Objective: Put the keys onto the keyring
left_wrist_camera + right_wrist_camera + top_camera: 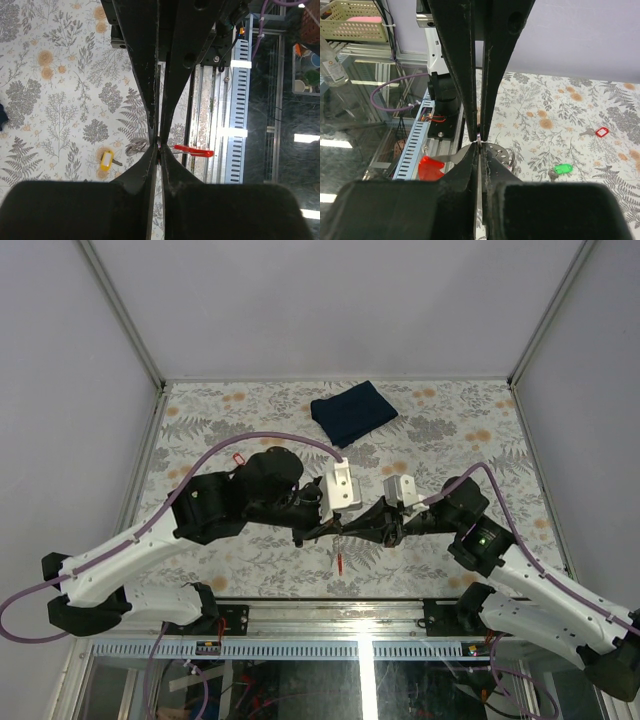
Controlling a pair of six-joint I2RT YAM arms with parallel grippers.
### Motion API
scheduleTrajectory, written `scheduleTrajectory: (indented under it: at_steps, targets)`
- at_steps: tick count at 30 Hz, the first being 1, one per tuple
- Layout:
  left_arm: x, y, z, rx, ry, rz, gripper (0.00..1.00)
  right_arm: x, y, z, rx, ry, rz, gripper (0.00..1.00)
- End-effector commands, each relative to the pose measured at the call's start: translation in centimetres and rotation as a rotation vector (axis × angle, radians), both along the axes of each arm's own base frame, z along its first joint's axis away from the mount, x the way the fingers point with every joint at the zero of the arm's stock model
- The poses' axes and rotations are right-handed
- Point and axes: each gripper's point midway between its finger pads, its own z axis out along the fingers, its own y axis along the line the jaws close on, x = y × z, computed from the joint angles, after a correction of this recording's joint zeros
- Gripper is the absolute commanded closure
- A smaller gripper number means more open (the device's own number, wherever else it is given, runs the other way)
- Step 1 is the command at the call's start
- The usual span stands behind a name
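Left gripper (159,146) and right gripper (478,137) meet tip to tip, both pinched shut on the keyring (341,560).
Its red tag (194,150) sticks out sideways from the left fingertips, long axis pointing straight away from them. The yellow key (107,160) lies apart on the left fingers' other side. The green key (563,169) lies well right of the right fingers.
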Motion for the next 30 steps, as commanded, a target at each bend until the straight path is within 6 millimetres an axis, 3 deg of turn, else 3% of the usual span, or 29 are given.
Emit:
scheduleTrajectory:
  at_steps: [1,6,9,15,21,26,30]
  targets:
    - [-0.8,-0.5,4.4,-0.162,-0.039,-0.02,0.92,0.5,-0.3,2.7,0.076,-0.077,-0.054,1.0]
    - [-1.5,0.4,7.2,-0.298,-0.039,0.005,0.7,0.3,-0.8,4.4,0.129,-0.088,-0.073,1.0]
    - [-2.0,1.3,8.7,-0.387,-0.036,0.029,0.65,0.0,-1.0,6.0,0.189,-0.083,-0.07,1.0]
    - [-2.7,2.5,10.1,-0.503,-0.02,0.054,0.66,-1.2,-1.6,9.9,0.348,-0.101,-0.037,1.0]
    - [-3.6,2.5,11.1,-0.553,0.0,0.013,0.69,-1.9,-2.0,12.5,0.449,-0.162,-0.008,1.0]
    - [-3.9,2.9,12.0,-0.589,-0.015,0.0,0.71,-2.3,-1.8,13.4,0.462,-0.24,0.033,0.98]
    - [-3.8,3.1,12.2,-0.602,-0.036,0.005,0.72,-2.1,-1.6,13.1,0.44,-0.36,0.028,0.97]
